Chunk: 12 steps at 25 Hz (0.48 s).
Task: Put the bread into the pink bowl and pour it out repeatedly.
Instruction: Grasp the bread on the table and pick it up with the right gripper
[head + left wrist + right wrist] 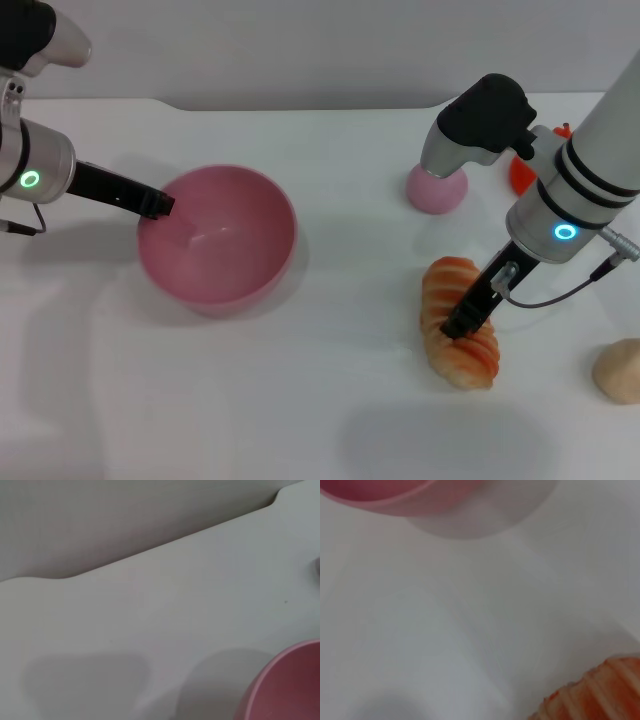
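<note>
The pink bowl (232, 255) stands upright on the white table, left of centre. My left gripper (157, 205) is at its left rim and is shut on that rim. The bowl is empty inside. The bread (450, 280) lies on the table at the right, its orange-and-cream striped side up. My right gripper (463, 324) is down on the middle of the bread, touching it. The left wrist view shows a part of the bowl's rim (290, 685). The right wrist view shows the bowl's wall (380, 495) farther off and one end of the bread (600, 690) close by.
A small pink ball (437, 189) sits behind the bread, with a red object (522, 174) to its right. A rounded beige lump (620, 370) lies at the right edge. The table's back edge (300, 105) runs behind the bowl.
</note>
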{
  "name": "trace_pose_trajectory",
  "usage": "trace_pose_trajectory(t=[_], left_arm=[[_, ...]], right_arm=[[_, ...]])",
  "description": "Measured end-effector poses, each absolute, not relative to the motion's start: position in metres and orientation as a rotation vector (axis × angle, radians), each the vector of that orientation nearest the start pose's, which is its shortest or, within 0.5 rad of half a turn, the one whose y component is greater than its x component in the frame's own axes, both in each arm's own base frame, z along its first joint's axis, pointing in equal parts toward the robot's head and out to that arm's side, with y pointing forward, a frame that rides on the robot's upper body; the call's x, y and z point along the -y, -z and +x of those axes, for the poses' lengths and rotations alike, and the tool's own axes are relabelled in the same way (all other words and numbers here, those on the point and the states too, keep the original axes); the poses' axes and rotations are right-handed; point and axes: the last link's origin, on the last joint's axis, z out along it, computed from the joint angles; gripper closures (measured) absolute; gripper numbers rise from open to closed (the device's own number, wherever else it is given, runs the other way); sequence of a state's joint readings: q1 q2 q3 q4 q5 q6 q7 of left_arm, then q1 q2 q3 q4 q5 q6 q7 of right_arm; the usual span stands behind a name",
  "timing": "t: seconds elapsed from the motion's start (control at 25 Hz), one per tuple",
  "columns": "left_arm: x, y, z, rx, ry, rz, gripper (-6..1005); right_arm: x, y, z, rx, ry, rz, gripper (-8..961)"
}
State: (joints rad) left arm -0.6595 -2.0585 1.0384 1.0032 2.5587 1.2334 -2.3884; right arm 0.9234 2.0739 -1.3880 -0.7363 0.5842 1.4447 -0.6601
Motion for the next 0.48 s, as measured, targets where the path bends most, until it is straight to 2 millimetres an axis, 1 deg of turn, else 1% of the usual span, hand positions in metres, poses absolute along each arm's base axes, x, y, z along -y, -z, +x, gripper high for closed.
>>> trace_pose_trajectory(t=[0.32, 0.48], left_arm=[[-0.4065, -0.0239, -0.2409, 1.101, -0.146, -2.36, 953], [-0.4069, -0.024, -0.2407, 1.099, -0.145, -2.359, 954]], right_arm=[[-0.3751, 0.0606, 0.1854, -1.007, 0.743, -2.732, 837], [-0.3785, 0.0583, 0.1801, -0.972, 0.715, -2.731, 845]])
